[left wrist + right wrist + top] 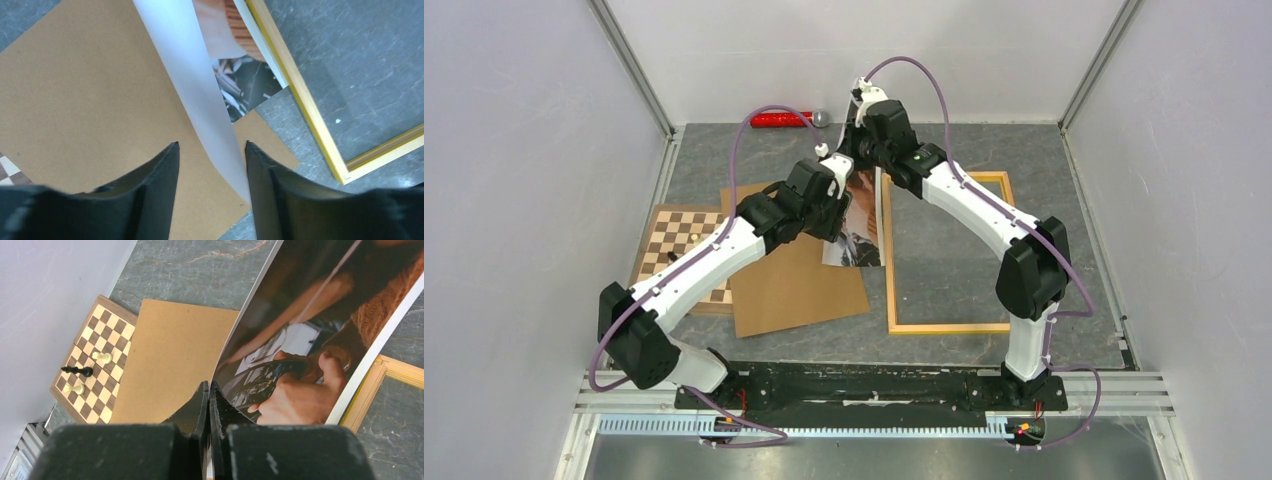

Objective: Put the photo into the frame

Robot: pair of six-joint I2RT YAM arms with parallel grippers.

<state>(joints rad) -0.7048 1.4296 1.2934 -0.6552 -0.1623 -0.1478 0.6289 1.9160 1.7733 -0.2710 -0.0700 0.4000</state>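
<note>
The photo (861,228) is lifted and curled between the two arms, its lower end resting by the left rail of the yellow-orange frame (944,327). My right gripper (208,385) is shut on the photo's (300,335) edge, printed side facing its camera. My left gripper (211,147) is open. The photo's white back (185,60) hangs between its fingers, close to the right finger (265,170), and is not pinched. The frame (306,107) lies flat on the grey table to the right, with only table showing inside it.
A plain brown backing board (794,285) lies under the left gripper, partly over a chessboard (686,245) with three pieces (77,371). A red object (781,119) and a silver ball (821,118) lie by the back wall. White walls enclose the table.
</note>
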